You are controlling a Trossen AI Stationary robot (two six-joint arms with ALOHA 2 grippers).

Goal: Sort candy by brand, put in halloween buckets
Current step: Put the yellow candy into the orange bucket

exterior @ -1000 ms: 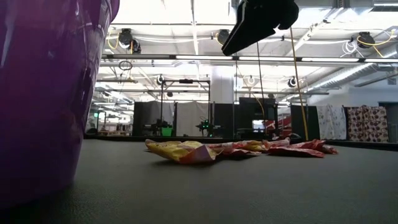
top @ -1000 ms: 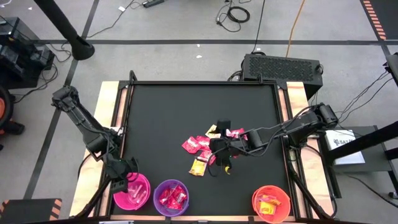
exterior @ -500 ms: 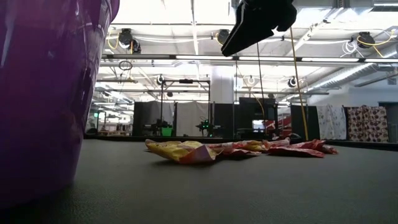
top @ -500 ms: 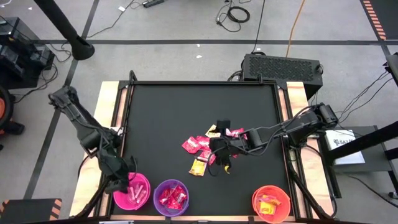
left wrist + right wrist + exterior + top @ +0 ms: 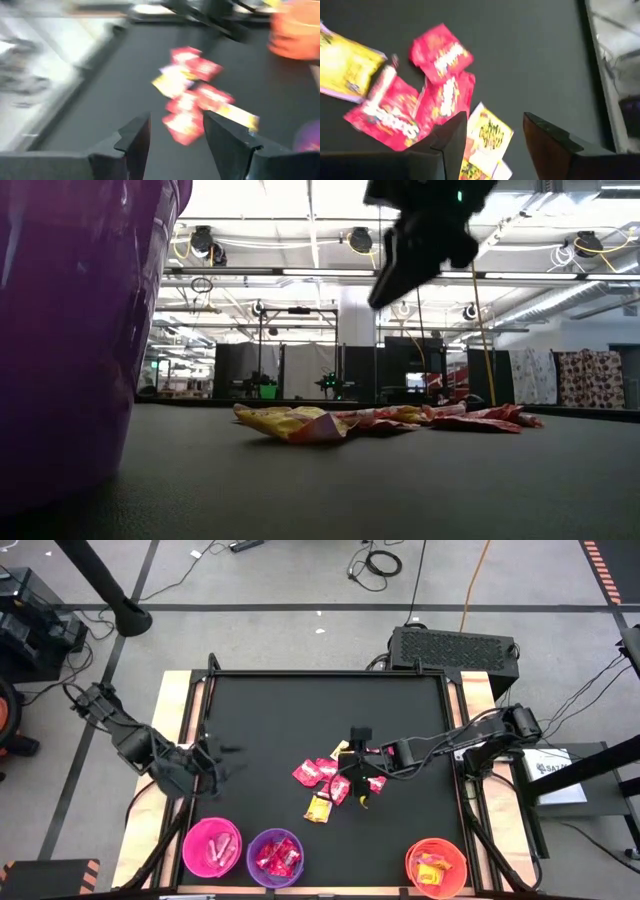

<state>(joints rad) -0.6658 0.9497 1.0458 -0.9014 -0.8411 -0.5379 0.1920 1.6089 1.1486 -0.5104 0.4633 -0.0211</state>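
While empty, right claw (image 5: 492, 145) overhangs candy (image 5: 440, 95).

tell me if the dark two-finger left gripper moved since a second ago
Yes. The left gripper has left the hot pink plastic bucket and swung up-table and inward, jaws open and empty.

We saw a black table (image 5: 260, 710) with pale wooden side rails. A loose pile of candy (image 5: 335, 783), red, yellow and pinkish packets, lay near its middle. Three halloween buckets stood along the near edge: pink (image 5: 211, 847), purple (image 5: 275, 855) and orange (image 5: 437, 866).
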